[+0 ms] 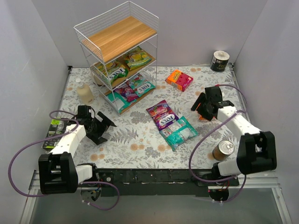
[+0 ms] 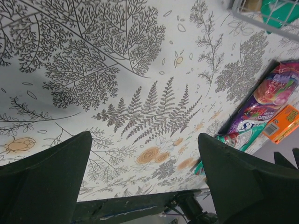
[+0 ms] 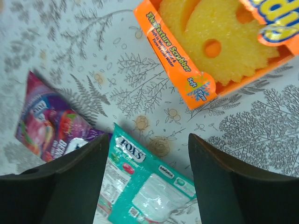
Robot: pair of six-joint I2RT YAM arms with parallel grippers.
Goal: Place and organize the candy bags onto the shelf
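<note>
The shelf [image 1: 117,35] stands at the back left; its top tier is bare. Two yellow-green candy bags [image 1: 114,71] lie on the middle tier, and teal and purple ones [image 1: 135,88] on the bottom tier. A purple bag [image 1: 161,114] and a teal bag [image 1: 180,133] lie flat mid-table. My right gripper [image 1: 202,105] hangs open to their right, holding nothing. Its wrist view shows the teal bag [image 3: 149,186], the purple bag [image 3: 49,121] and the open gripper [image 3: 148,158]. My left gripper [image 1: 100,128] is open over bare cloth, with its gripper [image 2: 145,158] empty and the purple bag [image 2: 271,98] far off.
An orange box [image 1: 179,79] holding a yellow sponge [image 3: 210,32] lies right of the shelf. One can [image 1: 223,150] stands by the right arm's base, another [image 1: 219,60] at the back right corner. A bottle [image 1: 84,92] stands left of the shelf, and a dark packet [image 1: 53,133] lies at the left edge.
</note>
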